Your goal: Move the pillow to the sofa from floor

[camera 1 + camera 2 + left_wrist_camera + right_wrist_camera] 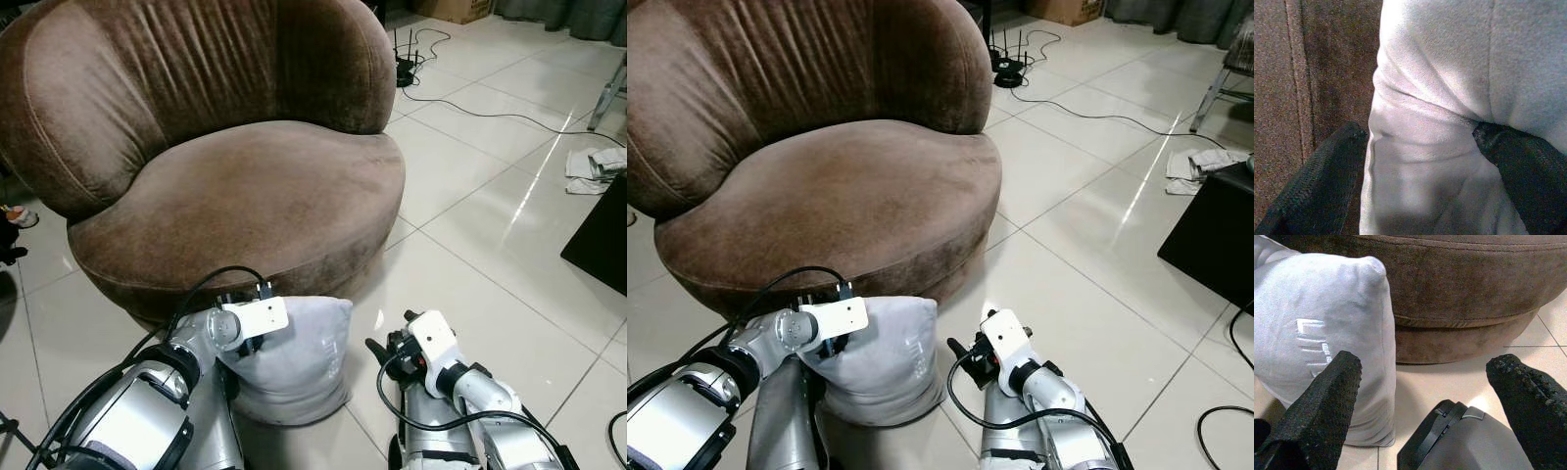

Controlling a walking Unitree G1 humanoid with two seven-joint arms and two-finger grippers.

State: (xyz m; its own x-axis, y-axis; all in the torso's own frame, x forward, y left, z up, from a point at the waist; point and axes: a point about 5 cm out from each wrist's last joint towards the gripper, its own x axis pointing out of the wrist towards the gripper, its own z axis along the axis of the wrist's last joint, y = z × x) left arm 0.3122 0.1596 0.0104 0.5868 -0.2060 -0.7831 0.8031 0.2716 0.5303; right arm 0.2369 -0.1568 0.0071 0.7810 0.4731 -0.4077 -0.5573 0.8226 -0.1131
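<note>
A light grey pillow [299, 357] stands upright on the tile floor, leaning against the base of the brown round sofa [245, 186]. My left gripper [247, 343] is at the pillow's upper left corner. In the left wrist view its black fingers [1322, 181] stand wide apart on either side of the pillow's edge, so it is not yet shut on it. My right gripper [1427, 396] hovers low to the right of the pillow, open, with nothing between its fingers [1322, 406]. The sofa's seat is bare.
Tile floor stretches away to the right of the sofa. A router with cables [407, 69] lies behind the sofa, and a crumpled cloth [593, 166] sits at far right. A black object [602, 235] stands at the right edge.
</note>
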